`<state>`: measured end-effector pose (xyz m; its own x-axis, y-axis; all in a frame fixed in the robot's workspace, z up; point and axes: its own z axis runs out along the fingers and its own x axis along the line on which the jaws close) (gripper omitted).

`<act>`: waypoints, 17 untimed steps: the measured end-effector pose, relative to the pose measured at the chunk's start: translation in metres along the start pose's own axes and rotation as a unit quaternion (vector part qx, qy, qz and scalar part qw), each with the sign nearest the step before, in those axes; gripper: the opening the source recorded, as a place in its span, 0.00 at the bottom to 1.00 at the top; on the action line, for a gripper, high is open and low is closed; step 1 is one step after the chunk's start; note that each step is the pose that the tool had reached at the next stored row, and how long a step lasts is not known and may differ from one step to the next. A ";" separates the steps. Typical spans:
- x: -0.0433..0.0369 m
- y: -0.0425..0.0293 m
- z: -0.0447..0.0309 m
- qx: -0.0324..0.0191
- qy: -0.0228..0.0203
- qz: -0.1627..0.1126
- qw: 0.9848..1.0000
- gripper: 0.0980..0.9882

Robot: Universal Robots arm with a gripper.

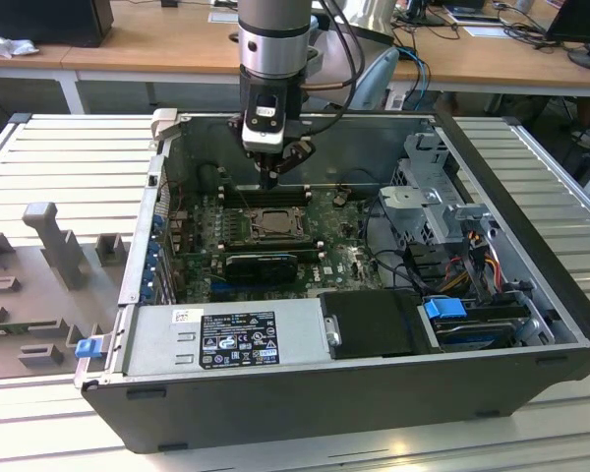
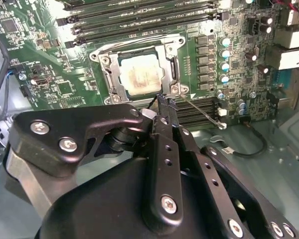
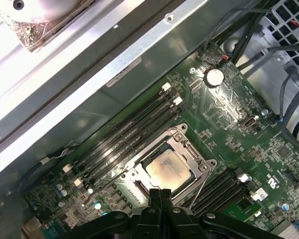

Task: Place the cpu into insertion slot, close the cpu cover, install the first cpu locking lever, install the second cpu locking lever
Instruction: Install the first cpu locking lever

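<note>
Nearest the exterior view's camera stood the near wall of the open computer case (image 1: pixel 324 393), with the power supply (image 1: pixel 226 334) just behind it. Farther in, the arm (image 1: pixel 273 39) hung over the green circuit board (image 1: pixel 344 258). The gripper (image 1: pixel 267 182) was lowered to the far edge of the insertion slot (image 1: pixel 271 224).

In the second wrist view, the cpu (image 2: pixel 138 74) lay seated in the slot, silver top up. The cpu cover (image 2: pixel 107 74) was folded down flat around it. The gripper (image 2: pixel 163 99) had its fingers clenched together, tips at one corner of the cover, with nothing visible between them. One wire, the tucked lever (image 2: pixel 134 44), ran flat along the cover's edge beside the long memory slots (image 2: pixel 139 20). It appeared latched. Another wire, the free lever (image 2: pixel 202 112), angled away from the socket corner beside the fingertips and looked unlatched.

In the first wrist view, the cpu (image 3: pixel 167 167) showed through the cover's cut-out, with the gripper (image 3: pixel 160 191) just beside it. The free lever (image 3: pixel 202 185) slanted out to the lower left.

Assessment: placing and cover closing were complete. One lever seemed installed; the other was not yet locked down.
</note>
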<state>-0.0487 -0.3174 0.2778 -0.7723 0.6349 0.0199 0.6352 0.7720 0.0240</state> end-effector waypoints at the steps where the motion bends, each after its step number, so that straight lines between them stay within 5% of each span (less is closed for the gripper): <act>1: 0.0000 0.0000 0.0000 0.000 0.000 -0.003 1.000 0.01; 17: 0.0000 0.0000 0.0000 0.002 0.002 -0.077 0.997 0.01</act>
<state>-0.0487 -0.3175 0.2778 -0.8612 0.5079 0.0199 0.5083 0.8608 0.0241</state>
